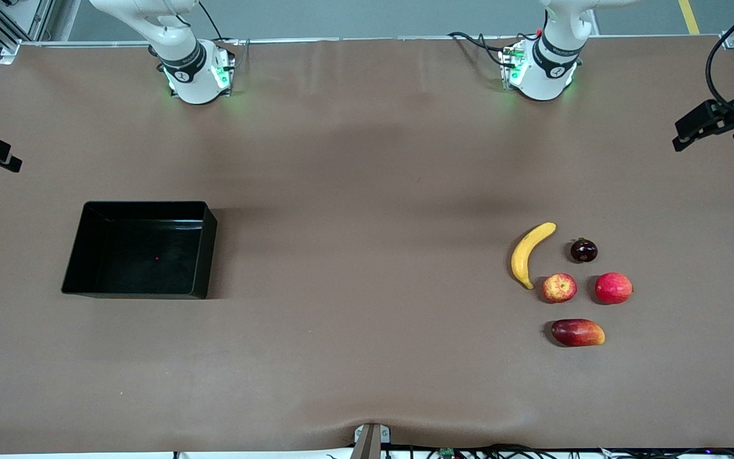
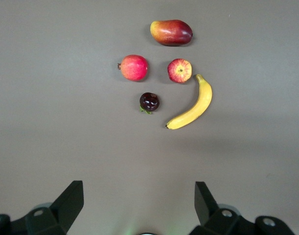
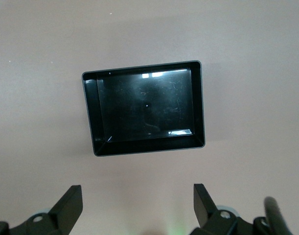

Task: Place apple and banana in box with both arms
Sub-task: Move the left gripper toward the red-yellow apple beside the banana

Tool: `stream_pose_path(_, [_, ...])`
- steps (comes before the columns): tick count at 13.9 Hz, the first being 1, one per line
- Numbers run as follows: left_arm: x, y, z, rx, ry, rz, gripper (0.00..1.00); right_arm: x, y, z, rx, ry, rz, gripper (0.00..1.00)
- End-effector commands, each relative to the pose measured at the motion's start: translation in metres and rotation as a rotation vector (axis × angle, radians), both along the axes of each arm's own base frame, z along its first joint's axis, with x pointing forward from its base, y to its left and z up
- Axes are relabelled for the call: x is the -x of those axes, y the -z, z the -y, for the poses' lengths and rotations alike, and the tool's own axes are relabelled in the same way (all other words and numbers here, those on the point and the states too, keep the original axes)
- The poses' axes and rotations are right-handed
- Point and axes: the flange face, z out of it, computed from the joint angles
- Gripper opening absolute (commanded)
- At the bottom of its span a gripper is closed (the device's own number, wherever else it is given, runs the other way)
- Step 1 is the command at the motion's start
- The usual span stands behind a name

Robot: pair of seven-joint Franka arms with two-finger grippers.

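Above the table, both grippers hang with fingers spread apart.
Left gripper (image 2: pixel 138 205) over bare cloth near banana (image 1: pixel 528 253) and apple (image 1: pixel 559 287); right gripper (image 3: pixel 137 205) near box (image 1: pixel 86 233).

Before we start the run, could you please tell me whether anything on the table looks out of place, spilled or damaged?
Nothing stands out. The box sits flat and empty toward the right arm's end; the banana and apple lie intact among the other fruit toward the left arm's end.
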Motion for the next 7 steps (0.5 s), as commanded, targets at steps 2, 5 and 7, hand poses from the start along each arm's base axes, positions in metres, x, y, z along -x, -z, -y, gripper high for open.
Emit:
stream_pose_path(2, [-0.045,0.074,-0.016,0.019,-0.032,0.024,1.00,-0.001,-0.003,0.002,0.008,-0.005,0.005,1.00])
stream_pose_path(5, [-0.083,0.143,-0.006,0.029,-0.072,0.057,1.00,-0.002,0.000,0.004,0.005,-0.003,0.001,1.00])
stream_pose_path(7, [-0.104,0.187,0.013,0.040,-0.049,0.065,1.00,-0.004,0.003,0.005,0.013,-0.002,-0.004,1.00])
